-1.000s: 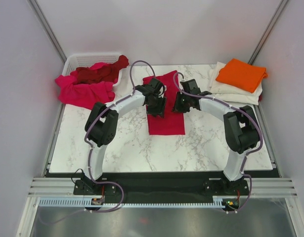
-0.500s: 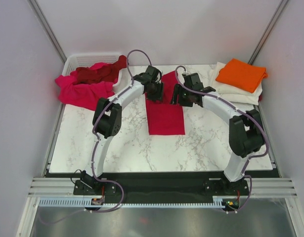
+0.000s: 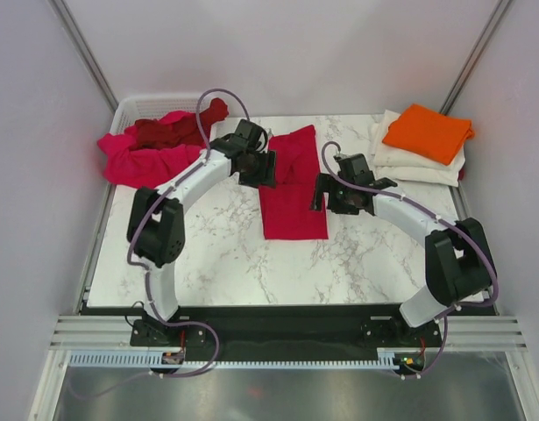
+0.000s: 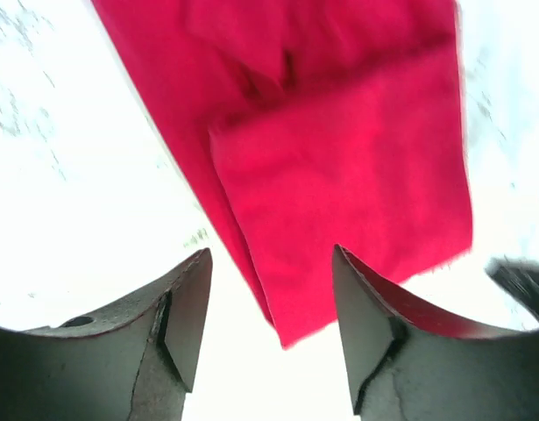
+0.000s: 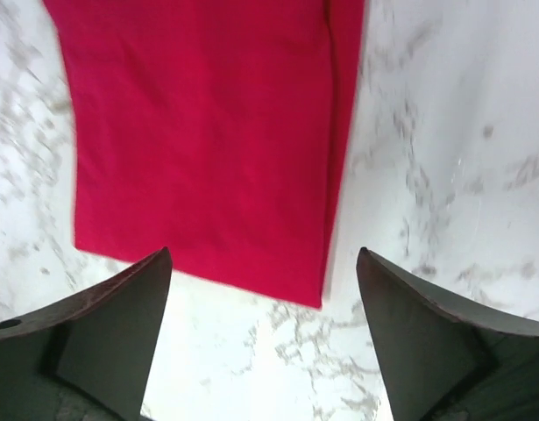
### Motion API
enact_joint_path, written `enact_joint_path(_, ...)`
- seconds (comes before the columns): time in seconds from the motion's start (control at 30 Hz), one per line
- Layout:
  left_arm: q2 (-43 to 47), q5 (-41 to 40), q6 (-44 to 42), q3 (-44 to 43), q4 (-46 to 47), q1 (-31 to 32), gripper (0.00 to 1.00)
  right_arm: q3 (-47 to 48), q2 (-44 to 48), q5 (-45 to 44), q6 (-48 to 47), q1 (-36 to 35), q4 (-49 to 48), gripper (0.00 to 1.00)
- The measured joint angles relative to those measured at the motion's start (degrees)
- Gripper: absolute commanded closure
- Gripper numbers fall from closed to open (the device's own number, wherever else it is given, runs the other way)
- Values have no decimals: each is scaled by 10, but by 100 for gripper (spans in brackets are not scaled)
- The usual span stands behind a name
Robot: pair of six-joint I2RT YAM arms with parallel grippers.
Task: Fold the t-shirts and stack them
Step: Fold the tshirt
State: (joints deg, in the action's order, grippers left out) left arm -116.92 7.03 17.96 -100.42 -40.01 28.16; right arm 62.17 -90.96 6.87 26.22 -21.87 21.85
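L claw (image 4: 269,263), R claw (image 5: 264,259) parted by crimson tee (image 3: 294,209)

Top view: bright, even, diffuse light from overhead; pic sharp corner to corner. Only soft, faint shadows on the tabletop (image 3: 225,254) under the arms; walls w/ a pale lilac cast. Left wrist view: badly overexposed, marble blown to near pure white, veins barely there. Crimson t-shirt (image 4: 339,193) looks smeared, edges soft. Left pincer (image 4: 269,263) dark, underlit, out of focus up close. Right wrist view: exposure better, veins readable, some blur twd the left edge. Right pincer (image 5: 262,259) also dark & soft.
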Motion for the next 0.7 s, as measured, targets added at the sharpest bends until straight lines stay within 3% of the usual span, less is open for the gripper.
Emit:
enact_joint_path(0.23,212,73,16,305,106,6,27,-129,30,54,19,5,-30,2)
enact_joint_path(0.4,243,115,54,461,216,6,26,-177,40,82,35,5,-67,5)
enact_joint_path(0.53,250,141,94,542,302,5,29,-198,50,88,42,7,-95,7)
enact_joint_path(0.7,257,141,120,568,377,6,30,-218,62,88,49,7,-117,12)
